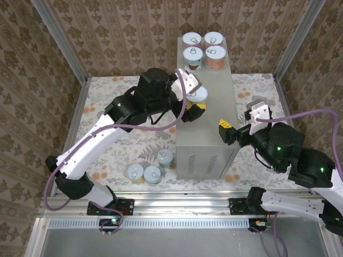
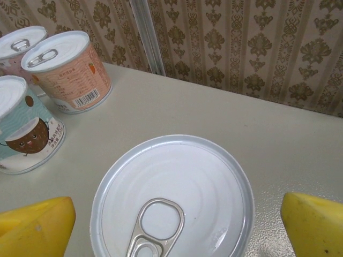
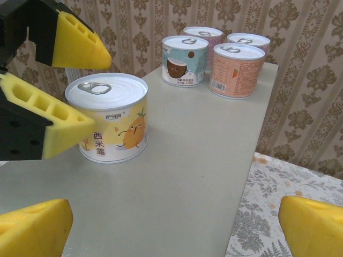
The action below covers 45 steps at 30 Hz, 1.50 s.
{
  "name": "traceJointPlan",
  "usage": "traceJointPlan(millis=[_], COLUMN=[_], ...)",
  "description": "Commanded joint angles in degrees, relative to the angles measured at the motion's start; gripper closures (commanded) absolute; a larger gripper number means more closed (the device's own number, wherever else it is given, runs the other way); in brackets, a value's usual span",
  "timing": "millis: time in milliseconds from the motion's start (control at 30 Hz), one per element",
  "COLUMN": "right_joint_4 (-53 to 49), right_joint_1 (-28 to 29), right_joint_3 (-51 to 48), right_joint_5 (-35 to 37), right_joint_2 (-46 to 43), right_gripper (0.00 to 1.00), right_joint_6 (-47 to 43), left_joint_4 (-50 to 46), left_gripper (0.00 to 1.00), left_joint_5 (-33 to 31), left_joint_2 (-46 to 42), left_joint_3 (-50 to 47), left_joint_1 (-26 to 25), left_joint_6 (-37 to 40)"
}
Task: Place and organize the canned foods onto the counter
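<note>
We see the left gripper [image 2: 177, 217] spread wide around the yellow-labelled can [image 3: 113, 131], a yellow finger [image 3: 51, 126] on either side and nothing gripped (the can stands upright on the grey tabletop [image 1: 211, 126], near its left edge). Four more cans [image 1: 204, 51] cluster at the far end and three others [image 1: 150, 168] stand on the floral floor [image 1: 112, 96]. The right gripper [image 3: 171, 225] hovers fully open and empty by the tabletop's right edge.

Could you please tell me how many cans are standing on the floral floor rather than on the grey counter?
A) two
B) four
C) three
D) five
C: three cans stand clustered on the floral floor, just left of the counter, near its front corner.
</note>
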Motion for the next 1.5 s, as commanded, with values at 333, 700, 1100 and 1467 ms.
traceJointPlan(millis=[333, 700, 1100, 1467], right_joint_4=[1.29, 1.61, 1.28, 1.17], right_joint_1=[-0.17, -0.17, -1.30, -2.36], right_joint_3=[-0.12, -0.12, 1.52, 2.32], right_joint_5=[-0.23, 0.21, 0.34, -0.61], right_joint_2=[0.52, 0.72, 1.74, 2.62], right_gripper=[0.00, 0.00, 0.00, 0.00], right_joint_6=[0.97, 0.23, -0.41, -0.50], left_joint_4=[8.42, 12.68, 12.67, 11.77], left_gripper=[0.13, 0.25, 0.27, 0.25], left_joint_5=[2.18, 6.28, 9.30, 9.73], left_joint_2=[-1.01, 1.30, 10.53, 13.62], left_joint_3=[-6.28, -6.86, 1.40, 3.60], left_joint_1=[2.79, 7.42, 10.97, 12.52], left_joint_6=[-5.39, -5.39, -4.38, -4.70])
